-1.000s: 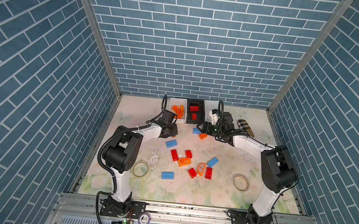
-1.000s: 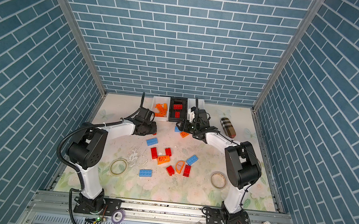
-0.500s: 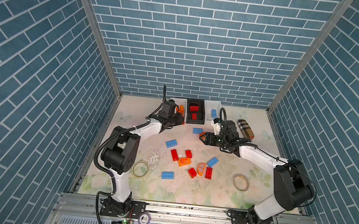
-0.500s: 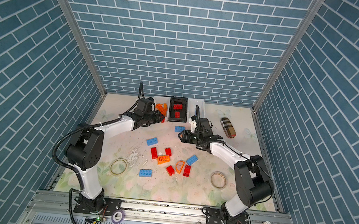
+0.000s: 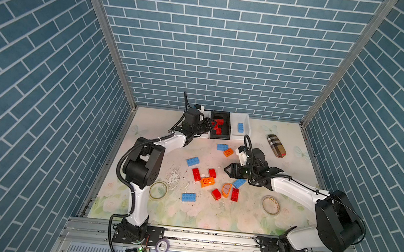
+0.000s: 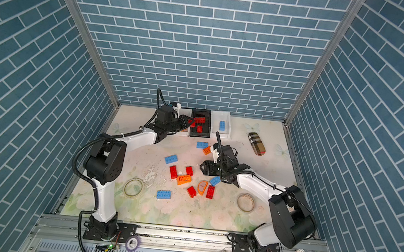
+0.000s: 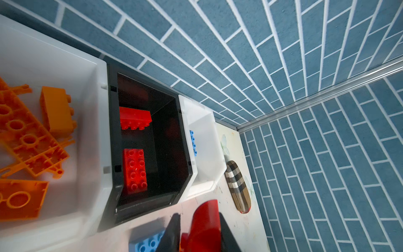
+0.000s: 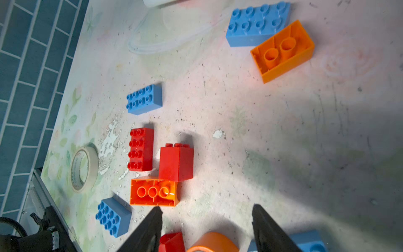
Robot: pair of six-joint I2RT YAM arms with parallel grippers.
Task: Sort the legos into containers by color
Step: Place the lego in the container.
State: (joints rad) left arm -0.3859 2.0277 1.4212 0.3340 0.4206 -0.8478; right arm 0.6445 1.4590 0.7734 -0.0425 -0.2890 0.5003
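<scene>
Nearest blue brick point(image 5: 188, 197), lower centre of both top views, has its long axis left-right. Up-frame, the right gripper point(image 8: 207, 209) is beside the orange arch piece point(image 5: 226, 190). The right wrist view shows its jaws apart with nothing between. Farther back, the left gripper point(image 7: 198, 218) is clamped on a red brick point(image 7: 206, 231) at the black bin point(image 5: 220, 136). Only the left wrist view shows orange pieces point(image 7: 28, 135) in the left white bin point(image 7: 65, 54); the arm hides them in the top views. Far blue brick point(image 5: 240, 127) lies in the right white bin point(image 5: 246, 122), long axis near-far.
</scene>
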